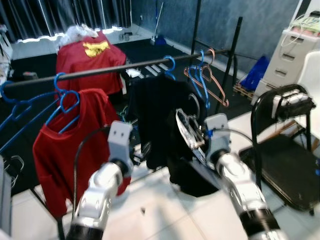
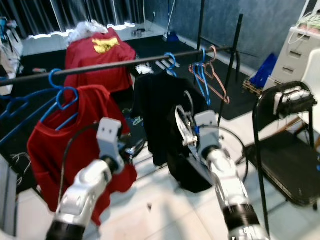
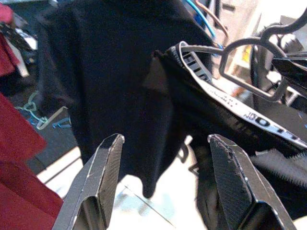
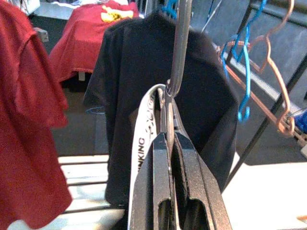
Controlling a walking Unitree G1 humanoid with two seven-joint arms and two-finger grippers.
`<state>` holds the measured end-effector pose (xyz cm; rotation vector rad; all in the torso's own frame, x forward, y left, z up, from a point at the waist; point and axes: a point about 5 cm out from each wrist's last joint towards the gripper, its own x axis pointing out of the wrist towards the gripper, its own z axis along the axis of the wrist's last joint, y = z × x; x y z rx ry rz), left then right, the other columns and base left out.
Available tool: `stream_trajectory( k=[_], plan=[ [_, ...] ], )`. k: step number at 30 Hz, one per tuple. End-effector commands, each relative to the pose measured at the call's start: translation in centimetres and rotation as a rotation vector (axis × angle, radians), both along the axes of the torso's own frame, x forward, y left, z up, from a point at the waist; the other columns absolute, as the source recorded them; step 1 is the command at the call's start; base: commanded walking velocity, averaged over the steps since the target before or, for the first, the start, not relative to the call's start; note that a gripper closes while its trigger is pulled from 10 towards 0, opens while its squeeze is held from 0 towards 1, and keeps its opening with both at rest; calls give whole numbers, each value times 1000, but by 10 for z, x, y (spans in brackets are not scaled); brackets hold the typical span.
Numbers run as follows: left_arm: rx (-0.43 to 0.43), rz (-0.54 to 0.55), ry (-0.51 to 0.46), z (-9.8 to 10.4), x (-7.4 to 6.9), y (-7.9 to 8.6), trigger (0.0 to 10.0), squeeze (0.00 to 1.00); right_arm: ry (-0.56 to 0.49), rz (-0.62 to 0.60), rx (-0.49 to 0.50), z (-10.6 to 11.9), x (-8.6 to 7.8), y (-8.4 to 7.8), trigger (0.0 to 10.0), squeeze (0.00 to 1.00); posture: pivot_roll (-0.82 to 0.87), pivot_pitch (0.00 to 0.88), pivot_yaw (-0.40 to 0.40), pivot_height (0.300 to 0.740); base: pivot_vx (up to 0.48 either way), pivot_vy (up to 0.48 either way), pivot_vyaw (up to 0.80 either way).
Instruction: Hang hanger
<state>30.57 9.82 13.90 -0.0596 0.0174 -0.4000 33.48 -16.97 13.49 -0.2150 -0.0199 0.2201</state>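
A black clothes rail (image 1: 115, 68) runs across the scene in front of the robot. Three shirts are in view. One red shirt (image 1: 67, 150) hangs from the rail on a blue hanger (image 1: 67, 102) at the robot's left. One black shirt (image 1: 152, 117) hangs near the middle of the rail on another blue hanger (image 1: 170, 65). A second red shirt (image 1: 90, 60) with a yellow print is draped over something farther back, behind the rail. More empty blue hangers sit on the rail: at least one at the far left (image 1: 15, 102) and one toward the right (image 1: 201, 80), beside one pink hanger (image 1: 215, 82). A black chair (image 1: 287, 150) stands at the robot's right, with a white set of drawers (image 1: 290, 57) beyond it.

Two silver arms reach forward below the rail. The right gripper (image 4: 169, 143) has its two black fingers pressed together on the grey hanger (image 4: 178, 52), which carries a dark garment (image 1: 197, 175) with a white lettered band (image 3: 240, 108). The grey hanger's hook stands upright in front of the black shirt and below the rail, not on it. The left gripper (image 3: 165, 167) hovers near the black shirt's lower edge with its fingers spread apart and nothing between them.
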Motion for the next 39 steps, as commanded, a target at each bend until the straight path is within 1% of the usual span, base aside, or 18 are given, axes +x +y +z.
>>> stream_trajectory(
  k=[1, 2, 4, 6, 7, 9, 13, 17, 19, 20, 21, 23, 25, 30, 32, 35, 38, 39],
  plan=[
    [6, 37, 20, -6, 0, 10, 10000, 0, 3, 33, -11, 3, 3, 10, 10000, 0, -106, 0, -38, 740, 382, 0, 800],
    [6, 37, 20, -6, 0, 10, 10000, 0, 3, 33, -11, 3, 3, 10, 10000, 0, -106, 0, -38, 740, 382, 0, 800],
    [9, 43, 18, -6, 2, 11, 10000, 0, 25, 70, -36, 4, 5, 12, 10000, 0, -106, 0, -38, 740, 381, 0, 628],
    [9, 47, 15, -5, 2, 11, 10000, 0, 45, 132, -40, 4, 5, 15, 10000, 0, -105, 0, -37, 740, 379, 0, 0],
    [9, 47, 15, -5, 2, 11, 10000, 0, 45, 132, -40, 4, 5, 15, 10000, 0, -105, 0, -37, 740, 379, 0, 0],
    [10, 54, 13, -4, 3, 11, 10000, 0, 49, 187, -40, 6, 5, 20, 10000, 0, -103, 0, -38, 740, 384, 0, 0],
    [11, 61, 13, -5, 3, 12, 10000, 0, 39, 224, -39, 10, 5, 24, 10000, 0, -102, 0, -39, 740, 382, 0, 0],
    [19, 68, 9, -5, 3, 14, 10000, 0, -13, 230, -2, 24, 9, 27, 10000, 0, -101, 0, -41, 740, 376, 0, 0],
    [19, 68, 9, -5, 3, 14, 10000, 0, -13, 230, -2, 24, 9, 27, 10000, 0, -101, 0, -41, 740, 356, 0, 0],
    [25, 59, -1, -5, 2, 12, 10000, 0, -69, 237, -4, 33, 10, 27, 10000, 0, -102, 0, -40, 740, 0, 0, 0],
    [25, 59, -1, -5, 2, 12, 10000, 0, -69, 237, -4, 33, 10, 27, 10000, 0, -102, 0, -40, 740, 0, 0, 0],
    [31, 48, -13, -4, 0, 10, 10000, 0, -135, 250, 6, 43, 10, 28, 10000, 0, -103, 0, -40, 740, 0, 0, 0],
    [35, 47, -15, -4, 0, 10, 10000, 0, -151, 255, 19, 46, 9, 29, 10000, 0, -102, 0, -38, 740, 0, 0, 0],
    [45, 44, -12, -5, 0, 10, 10000, 0, -146, 249, 29, 46, 9, 28, 10000, 0, -102, 0, -35, 740, 0, 0, 0],
    [51, 38, -12, -5, 0, 10, 10000, 0, -132, 232, 39, 46, 11, 27, 10000, 0, -98, 0, -31, 740, 0, 0, 0],
    [58, 31, -13, -5, 0, 11, 10000, 0, -105, 209, 55, 46, 16, 24, 10000, 0, -97, 0, -29, 740, 0, 0, 0],
    [67, 21, -12, -4, 0, 11, 10000, 0, -43, 207, 58, 44, 21, 22, 10000, 0, -95, 0, -28, 740, 0, 0, 0],
    [67, 21, -12, -4, 0, 11, 10000, 0, -43, 207, 58, 44, 21, 22, 10000, 0, -95, 0, -28, 740, 0, 0, 0]
  ],
)
